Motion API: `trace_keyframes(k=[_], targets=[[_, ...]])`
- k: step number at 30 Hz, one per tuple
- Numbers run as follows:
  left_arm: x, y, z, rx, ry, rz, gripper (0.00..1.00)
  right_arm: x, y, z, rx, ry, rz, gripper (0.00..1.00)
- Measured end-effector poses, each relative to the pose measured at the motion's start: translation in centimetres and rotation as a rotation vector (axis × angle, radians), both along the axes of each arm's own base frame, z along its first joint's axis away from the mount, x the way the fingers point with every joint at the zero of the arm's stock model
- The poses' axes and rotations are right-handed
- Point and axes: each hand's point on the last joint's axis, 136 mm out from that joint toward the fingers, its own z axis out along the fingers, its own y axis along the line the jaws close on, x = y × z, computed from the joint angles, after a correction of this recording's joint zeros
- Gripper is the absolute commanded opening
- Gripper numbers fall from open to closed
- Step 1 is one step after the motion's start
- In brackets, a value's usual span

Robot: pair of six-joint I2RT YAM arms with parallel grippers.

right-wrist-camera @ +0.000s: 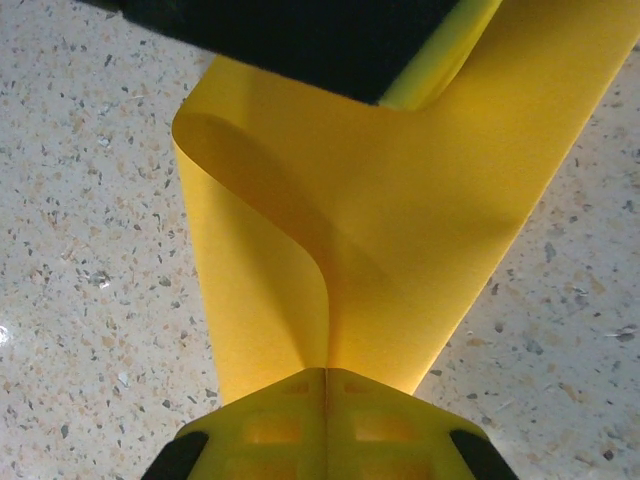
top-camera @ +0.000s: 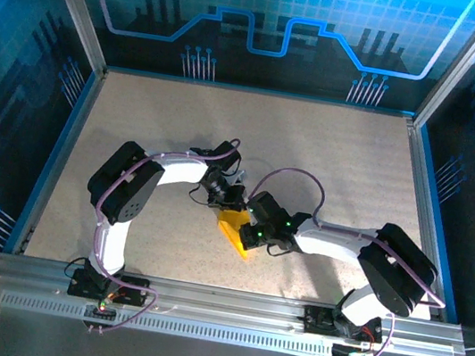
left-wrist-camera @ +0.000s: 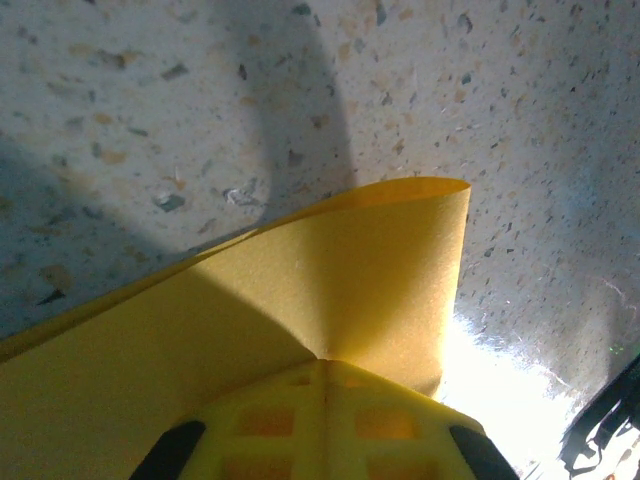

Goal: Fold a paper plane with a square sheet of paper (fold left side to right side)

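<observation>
Left gripper (left-wrist-camera: 322, 368), right gripper (right-wrist-camera: 327, 378) each pinched shut on square sheet of paper (right-wrist-camera: 400, 230); sheet curls between them, far end hidden behind black gripper body.

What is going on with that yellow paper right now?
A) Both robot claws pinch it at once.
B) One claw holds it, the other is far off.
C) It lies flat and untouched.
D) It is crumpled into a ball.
A: the sheet of paper runs into the closed fingertips of the left gripper and of the right gripper, curving between them.
</observation>
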Motion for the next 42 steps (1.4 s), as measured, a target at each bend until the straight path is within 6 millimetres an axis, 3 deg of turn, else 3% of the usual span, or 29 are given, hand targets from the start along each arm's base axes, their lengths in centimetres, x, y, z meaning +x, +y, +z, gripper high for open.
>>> trace_keyframes(k=[28, 42], targets=[[0.0, -0.1, 0.0, 0.004, -0.005, -0.003, 0.01, 0.2, 0.2, -0.7, -0.018, 0.01, 0.002, 0.01], [0.0, -0.2, 0.0, 0.007, -0.009, -0.003, 0.12, 0.1, 0.3, -1.3, -0.02, 0.023, 0.003, 0.06]])
